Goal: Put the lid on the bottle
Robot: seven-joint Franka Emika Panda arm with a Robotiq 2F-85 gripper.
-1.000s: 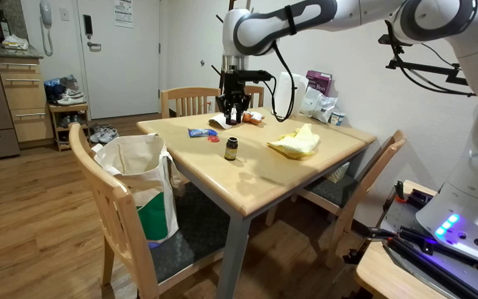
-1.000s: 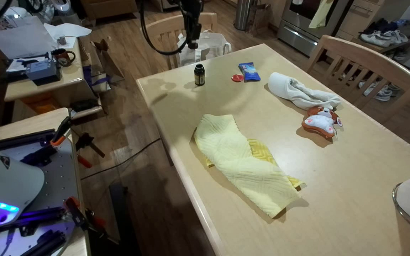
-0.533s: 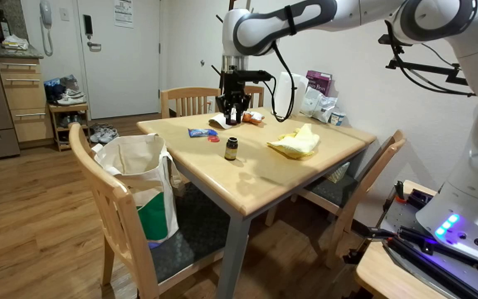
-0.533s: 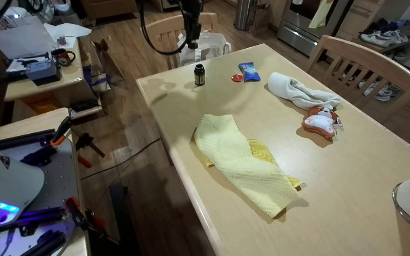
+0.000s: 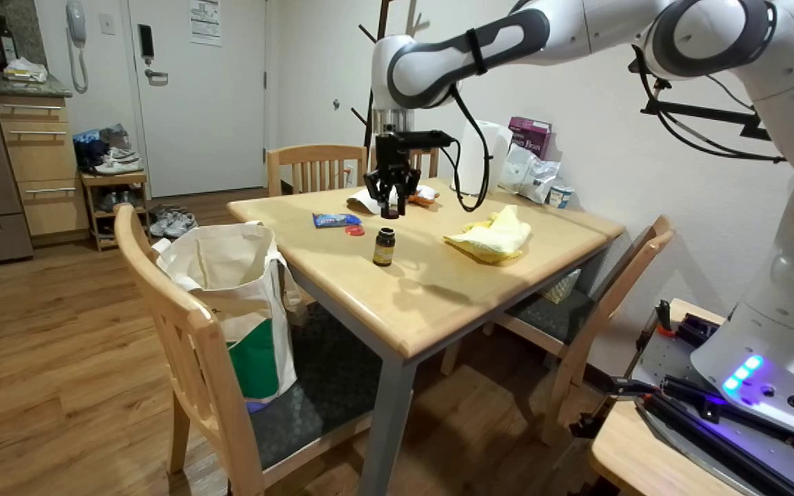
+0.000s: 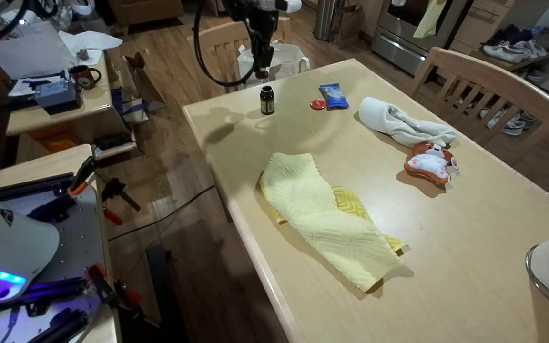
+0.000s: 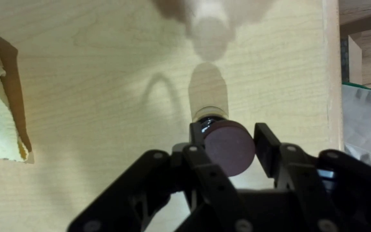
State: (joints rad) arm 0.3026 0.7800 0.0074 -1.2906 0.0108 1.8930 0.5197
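Now lower, the gripper, clamped on the lid, nears the bottle, so alignment probably comes next.

We see home, kitchen with dining corner: wooden chairs around surface, drawers beside oven, wall phone near door, shoes on low rack, plush toy.

Round lid held aloft; dark bottle upright on table, open
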